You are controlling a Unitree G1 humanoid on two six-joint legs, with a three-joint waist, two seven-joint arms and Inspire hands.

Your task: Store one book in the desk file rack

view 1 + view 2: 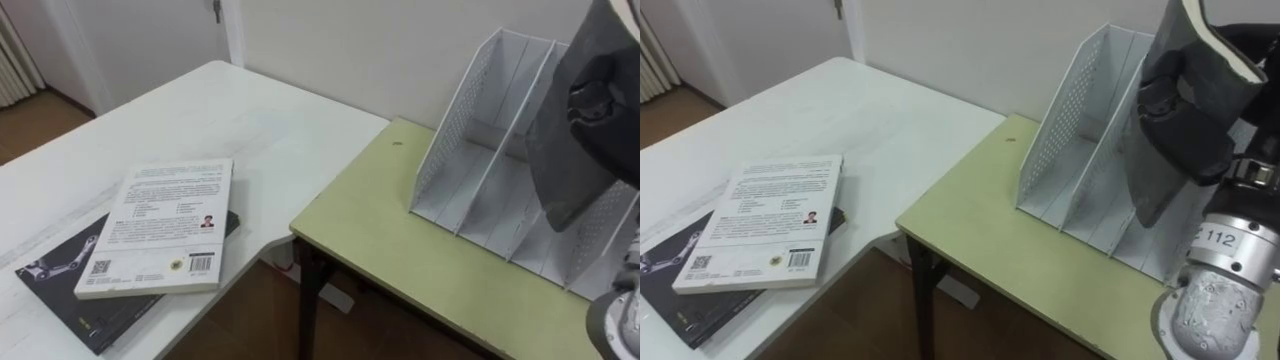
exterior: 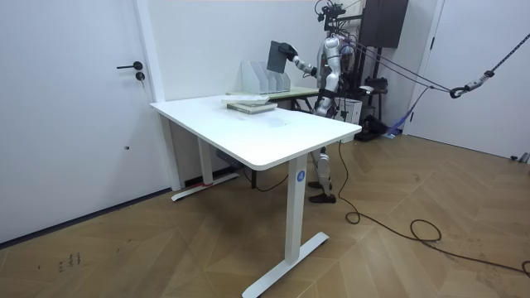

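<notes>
Two spare books [image 1: 765,220] lie stacked well off to the left of my right hand [image 1: 1180,120]. Its fingers are curled tight round the grey book [image 1: 1155,195], held upright, I judge so its lower edge can slip between the dividers of the file rack [image 1: 1080,130] just below. Forearm reaches forward, sloping moderately upward, over the green desk [image 1: 990,230].

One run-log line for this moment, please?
right hand: fingers curled on grey book | position: raised over file rack, not slotted | white table: two books stacked
</notes>
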